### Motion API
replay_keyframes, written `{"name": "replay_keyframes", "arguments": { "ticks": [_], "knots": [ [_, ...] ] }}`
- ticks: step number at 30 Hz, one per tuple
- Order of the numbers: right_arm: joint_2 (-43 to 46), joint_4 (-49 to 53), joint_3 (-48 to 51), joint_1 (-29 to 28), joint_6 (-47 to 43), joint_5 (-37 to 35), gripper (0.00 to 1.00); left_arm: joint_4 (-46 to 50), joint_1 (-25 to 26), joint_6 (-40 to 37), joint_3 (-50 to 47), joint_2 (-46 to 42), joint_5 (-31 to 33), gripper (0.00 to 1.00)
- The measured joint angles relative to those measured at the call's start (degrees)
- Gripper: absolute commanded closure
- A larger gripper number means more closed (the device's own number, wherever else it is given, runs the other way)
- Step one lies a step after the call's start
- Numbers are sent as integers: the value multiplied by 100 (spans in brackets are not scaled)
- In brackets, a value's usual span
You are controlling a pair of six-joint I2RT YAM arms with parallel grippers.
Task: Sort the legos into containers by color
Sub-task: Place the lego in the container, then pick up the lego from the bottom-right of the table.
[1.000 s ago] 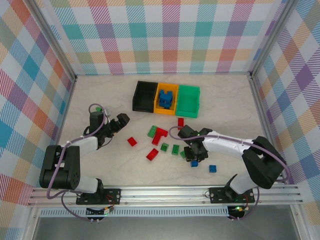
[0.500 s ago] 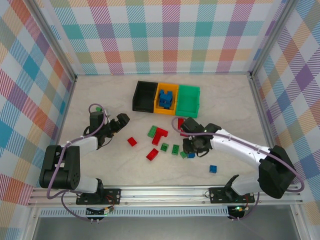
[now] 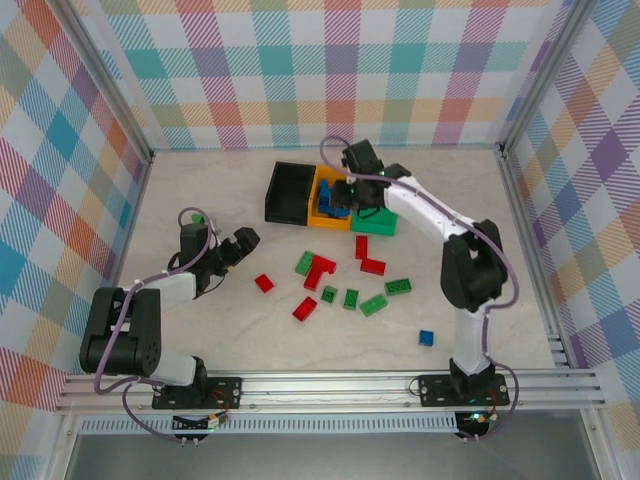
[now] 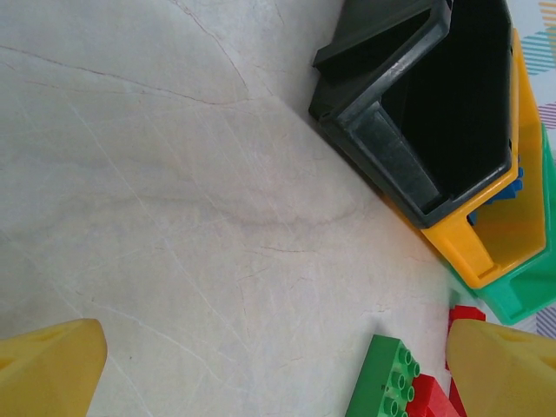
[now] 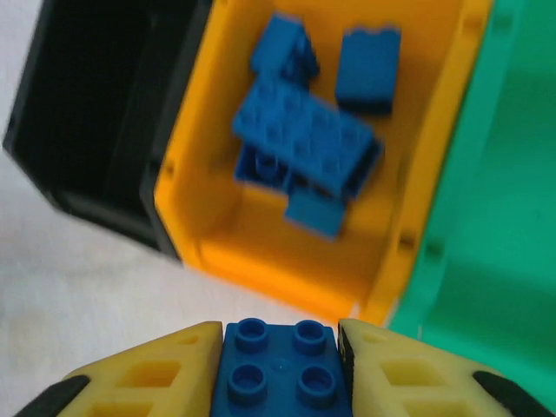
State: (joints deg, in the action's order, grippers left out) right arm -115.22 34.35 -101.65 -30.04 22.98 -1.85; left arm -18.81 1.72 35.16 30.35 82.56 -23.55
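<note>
My right tool [image 5: 280,382] is clamped on a blue brick [image 5: 278,352] — pads on its two smooth side faces, studs up. It hangs just short of the orange bin [image 5: 261,261], where other blue bricks [image 5: 304,143] already lie. The black bin [image 5: 87,113] joins that bin on one side, the green bin [image 5: 495,217] on the other. The brick looks hard, light and slick, so I judge a flat side grip right — it should drop cleanly. My left tool [image 4: 274,369] stands wide and empty over the bench [image 4: 174,174], near a green brick [image 4: 382,387]. A lone blue piece [image 3: 426,338] lies well apart from the bins.
</note>
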Motion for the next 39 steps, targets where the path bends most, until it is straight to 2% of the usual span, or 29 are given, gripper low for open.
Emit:
{"name": "replay_keyframes", "arguments": {
  "ticks": [1,4,8,13,21,26,30,37,39],
  "knots": [
    [-219,52,-348,37,-50,0,48,-2,0,-2,0,-2,0,0],
    [-763,302,-1270,162,-247,-4,44,7,0,-4,0,-2,2,0],
    [-824,409,-1351,212,-295,46,43,26,0,-2,0,-7,2,0],
    [-186,295,-70,142,-293,162,43,50,0,-2,0,-24,2,0],
    [2129,208,2723,44,-168,59,42,46,0,-2,0,-26,0,0],
    [3530,240,4382,46,363,68,42,33,0,4,0,-17,-55,0],
    [4140,566,5462,46,1014,46,42,-50,0,22,0,39,-109,0],
    [5316,1506,5978,44,2236,-577,40,-92,0,22,0,107,-111,0],
    [5547,1694,6140,46,2590,-684,36,-92,0,22,0,114,-111,0]
  ]
}}
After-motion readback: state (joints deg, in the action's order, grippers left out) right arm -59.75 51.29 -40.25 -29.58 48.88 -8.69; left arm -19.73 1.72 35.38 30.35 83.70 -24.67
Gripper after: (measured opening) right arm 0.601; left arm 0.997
